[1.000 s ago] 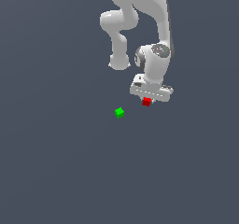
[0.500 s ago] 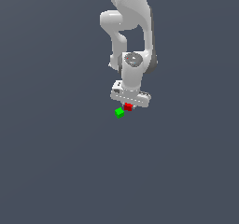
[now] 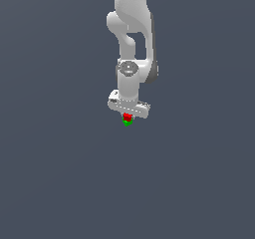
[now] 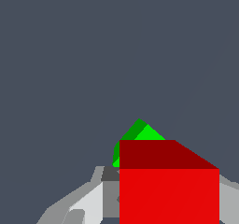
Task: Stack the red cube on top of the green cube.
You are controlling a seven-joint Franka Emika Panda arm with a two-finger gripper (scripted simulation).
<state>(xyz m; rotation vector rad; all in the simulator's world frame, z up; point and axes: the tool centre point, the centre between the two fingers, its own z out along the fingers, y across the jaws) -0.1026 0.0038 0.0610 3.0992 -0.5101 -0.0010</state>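
Open floor [image 3: 60,173] all round, no obstacles.

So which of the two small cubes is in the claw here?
The small bright red cube, gripped in the white claw; the matching green cube sits just beneath it.

— Where does the red cube [image 3: 127,117] sit?
— Directly under the pincer [image 3: 128,116], pinched between its fingers, right above the green cube [image 3: 127,123].
— Touching the green cube?
— Cannot tell. Green cube [image 4: 138,135] partly hidden behind the red cube [image 4: 168,195] in the wrist view.
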